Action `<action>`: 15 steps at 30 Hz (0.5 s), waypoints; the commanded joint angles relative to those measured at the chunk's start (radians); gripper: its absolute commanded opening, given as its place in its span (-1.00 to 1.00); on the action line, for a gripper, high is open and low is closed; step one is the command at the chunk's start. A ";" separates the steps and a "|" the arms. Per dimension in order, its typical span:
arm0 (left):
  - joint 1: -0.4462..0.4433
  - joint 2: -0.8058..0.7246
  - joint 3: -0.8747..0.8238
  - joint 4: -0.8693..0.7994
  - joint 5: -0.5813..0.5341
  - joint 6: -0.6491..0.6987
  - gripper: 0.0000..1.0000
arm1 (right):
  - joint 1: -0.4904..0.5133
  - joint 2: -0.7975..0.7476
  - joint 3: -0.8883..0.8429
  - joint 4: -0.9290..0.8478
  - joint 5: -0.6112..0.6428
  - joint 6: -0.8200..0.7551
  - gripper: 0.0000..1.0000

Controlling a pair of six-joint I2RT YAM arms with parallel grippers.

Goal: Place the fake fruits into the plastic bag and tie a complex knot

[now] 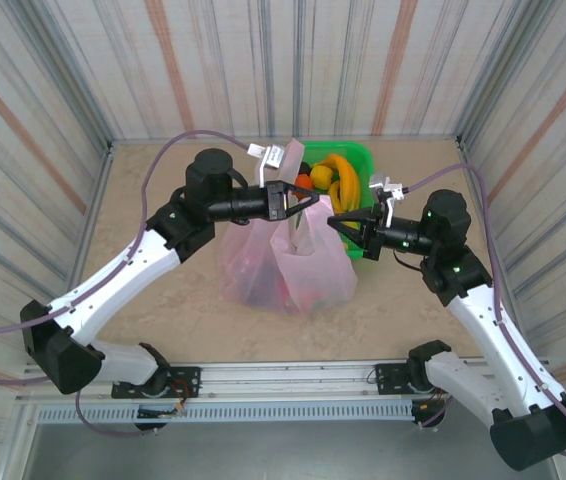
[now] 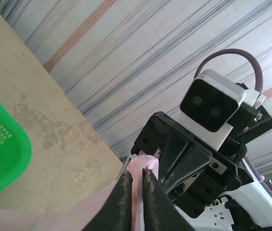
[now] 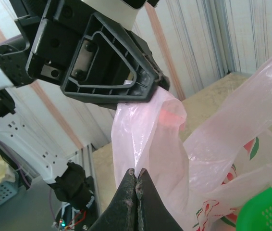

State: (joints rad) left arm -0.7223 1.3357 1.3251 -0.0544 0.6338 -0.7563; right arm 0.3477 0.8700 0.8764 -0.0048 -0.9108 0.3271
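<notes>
The pink plastic bag stands mid-table with its handles pulled up. Dark and reddish shapes show through its film near the bottom. My left gripper is shut on one handle; in the left wrist view its fingertips pinch pink film. My right gripper is shut beside the same handle. The two grippers face each other just above the bag. Yellow bananas and an orange fruit lie in the green basket.
The green mesh basket sits right behind the bag, close to both grippers, and its corner also appears in the left wrist view. Striped walls enclose the table on three sides. Bare tabletop lies left of and in front of the bag.
</notes>
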 commanded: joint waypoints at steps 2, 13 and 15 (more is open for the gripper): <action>0.005 -0.032 0.067 -0.032 -0.014 0.065 -0.95 | 0.008 -0.011 -0.008 -0.064 0.007 -0.042 -1.00; 0.038 -0.073 0.075 -0.008 0.091 0.334 -1.00 | -0.067 -0.086 0.060 -0.163 -0.045 -0.109 0.06; 0.052 -0.079 0.074 -0.004 0.139 0.371 -1.00 | -0.111 -0.056 0.084 -0.101 -0.113 -0.071 0.34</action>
State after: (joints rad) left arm -0.6811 1.2957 1.3621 -0.1036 0.6865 -0.5068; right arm 0.2790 0.8028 0.9051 -0.1432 -0.9447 0.2554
